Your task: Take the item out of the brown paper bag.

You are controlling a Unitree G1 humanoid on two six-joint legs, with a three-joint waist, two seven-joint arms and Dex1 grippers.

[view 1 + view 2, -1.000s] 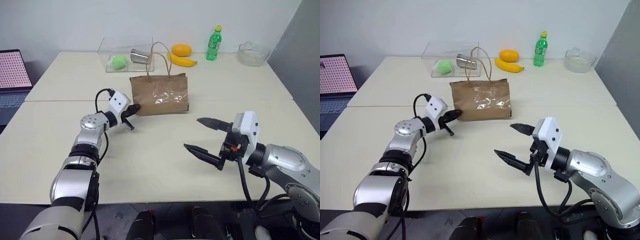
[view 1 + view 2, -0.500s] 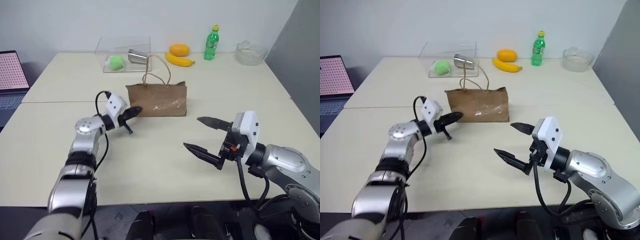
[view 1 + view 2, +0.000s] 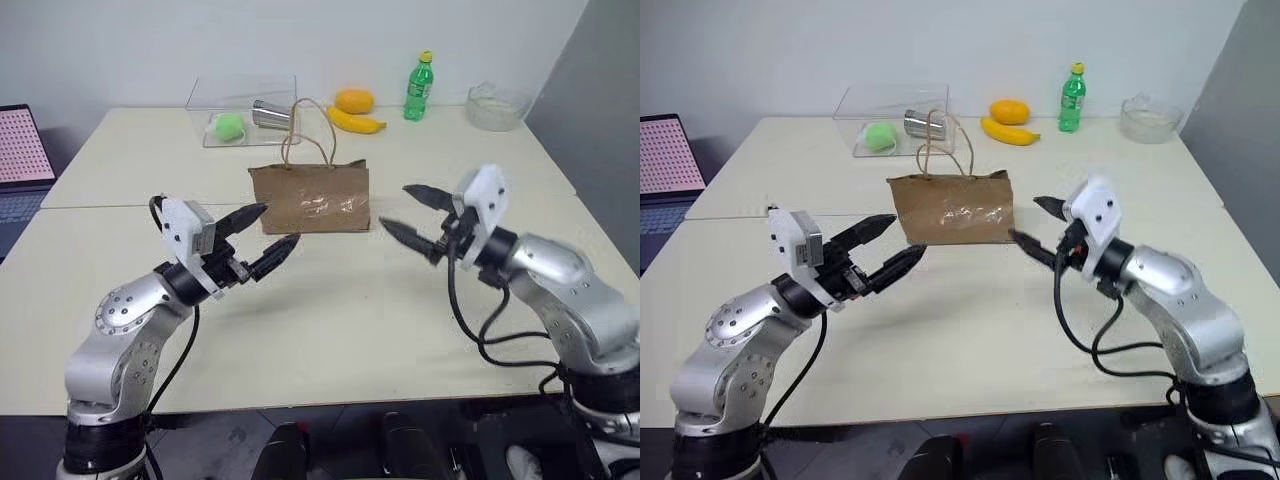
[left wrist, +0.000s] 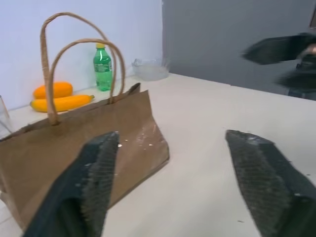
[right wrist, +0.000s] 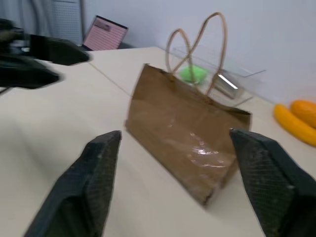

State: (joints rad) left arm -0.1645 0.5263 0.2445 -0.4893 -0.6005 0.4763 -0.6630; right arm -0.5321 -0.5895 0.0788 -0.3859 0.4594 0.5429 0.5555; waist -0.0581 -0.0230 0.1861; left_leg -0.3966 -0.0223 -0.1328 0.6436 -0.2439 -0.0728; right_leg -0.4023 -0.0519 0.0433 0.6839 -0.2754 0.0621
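The small crumpled brown kraft paper bag (image 3: 309,198) with two thin tan loop handles (image 3: 306,130) stood upright near the middle of the pale table (image 3: 330,320), mouth up, neither gripper touching it. The item wasn't visible anywhere — by my reading it was inside the bag, hidden by the paper.

The left gripper (image 3: 264,238) hung just off the bag's left end, above the tabletop, its two black fingers spread wide w/ nothing between them. The right gripper (image 3: 413,214) sat just off the bag's right end, fingers also apart and empty; in the right wrist view the bag showed framed between them.

Judged step: approach, both arms flanking the bag, nothing grasped yet — the task looked barely begun.

Next move, as I'd judge it: one gripper should steady the bag, prob. by a side wall or a handle, while the other goes to the mouth and reaches down in. The paper is light and creased, so an unsupported push from the side could tip or slide it. The loop handles stood over the opening and could snag a finger.

Well behind the bag were a clear plastic box (image 3: 243,100) w/ a green ball (image 3: 229,124) and a metal cup (image 3: 270,114), a yellow banana (image 3: 358,122), an orange fruit (image 3: 354,100), a green plastic bottle (image 3: 418,85) and a glass bowl (image 3: 497,104).
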